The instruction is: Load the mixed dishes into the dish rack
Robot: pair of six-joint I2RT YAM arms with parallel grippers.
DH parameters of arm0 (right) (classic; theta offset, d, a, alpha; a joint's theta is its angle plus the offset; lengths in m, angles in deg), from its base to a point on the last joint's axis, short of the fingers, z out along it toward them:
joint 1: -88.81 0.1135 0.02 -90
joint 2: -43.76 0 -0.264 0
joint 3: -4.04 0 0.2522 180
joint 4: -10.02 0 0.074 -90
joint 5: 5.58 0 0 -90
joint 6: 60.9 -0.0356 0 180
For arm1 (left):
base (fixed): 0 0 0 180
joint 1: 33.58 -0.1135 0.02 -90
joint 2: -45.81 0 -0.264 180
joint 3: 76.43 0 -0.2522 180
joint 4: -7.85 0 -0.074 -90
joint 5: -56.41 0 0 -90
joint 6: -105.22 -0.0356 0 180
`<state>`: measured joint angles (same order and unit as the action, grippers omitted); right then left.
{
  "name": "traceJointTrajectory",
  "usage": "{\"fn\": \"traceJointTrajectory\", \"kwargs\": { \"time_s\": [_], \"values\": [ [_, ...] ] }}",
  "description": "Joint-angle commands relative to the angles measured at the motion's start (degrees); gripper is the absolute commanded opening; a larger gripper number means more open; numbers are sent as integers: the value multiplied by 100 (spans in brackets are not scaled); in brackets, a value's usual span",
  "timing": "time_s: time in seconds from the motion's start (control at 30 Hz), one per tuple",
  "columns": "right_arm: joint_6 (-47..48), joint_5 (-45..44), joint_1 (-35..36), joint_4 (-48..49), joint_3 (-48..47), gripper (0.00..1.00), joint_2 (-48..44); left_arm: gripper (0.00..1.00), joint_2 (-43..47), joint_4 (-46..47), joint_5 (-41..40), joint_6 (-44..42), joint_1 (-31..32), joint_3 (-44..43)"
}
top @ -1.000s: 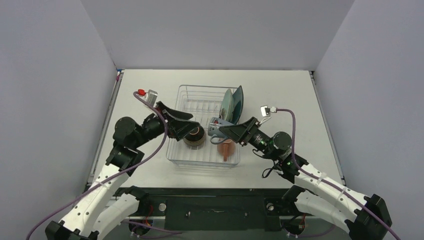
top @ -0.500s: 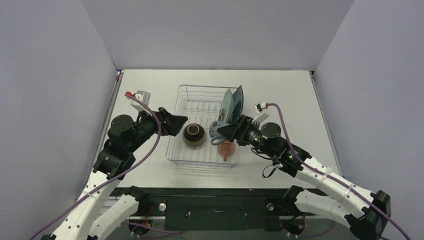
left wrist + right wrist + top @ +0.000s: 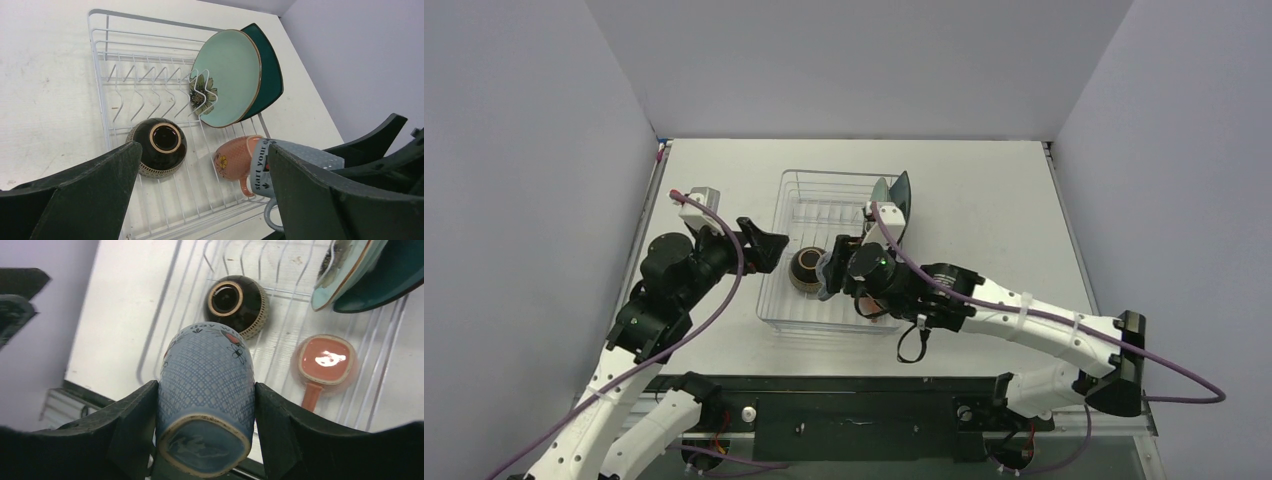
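The dish rack (image 3: 786,180) holds the pale teal round plate (image 3: 227,75) and the dark teal squarish plate (image 3: 269,70), both upright in the prongs at the back right. The brown bowl (image 3: 160,145) sits upside down at the front left. The salmon-orange mug (image 3: 235,157) lies at the front right. My right gripper (image 3: 206,390) is shut on the grey-blue mug (image 3: 205,375) and holds it above the rack's front, beside the bowl (image 3: 807,268). My left gripper (image 3: 764,245) is open and empty, just left of the rack.
The rack (image 3: 170,285) stands mid-table, with its empty prong slots (image 3: 145,85) on the left. The table's near edge and a black frame (image 3: 844,390) lie just below the rack. Grey walls enclose three sides.
My left gripper has drawn back left, out of the rack. My right arm has swung left over the rack's front, carrying the grey-blue mug.
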<state>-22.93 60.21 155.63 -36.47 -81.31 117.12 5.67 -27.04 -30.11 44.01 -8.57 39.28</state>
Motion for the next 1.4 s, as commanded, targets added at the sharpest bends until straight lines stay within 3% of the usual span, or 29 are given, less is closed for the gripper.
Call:
{"fn": "traceJointTrajectory", "kwargs": {
  "time_s": [0.0, 0.6, 1.1, 1.37],
  "values": [
    [107, -920, 133, -868, -658, 0, 651, 96, 124, -63, -165, -142, -19, -278],
    [802, -611, 180, -1548, -1866, 0, 2487, 97, 271, -200, -193, -218, -14, -190],
    [883, -355, 49, -1580, -1770, 0, 3045, 96, 285, -191, -139, -188, -14, -54],
    [973, -316, 58, -1489, -1581, 13, 3200, 96, 242, -99, -81, -126, -14, 48]
  ]
}}
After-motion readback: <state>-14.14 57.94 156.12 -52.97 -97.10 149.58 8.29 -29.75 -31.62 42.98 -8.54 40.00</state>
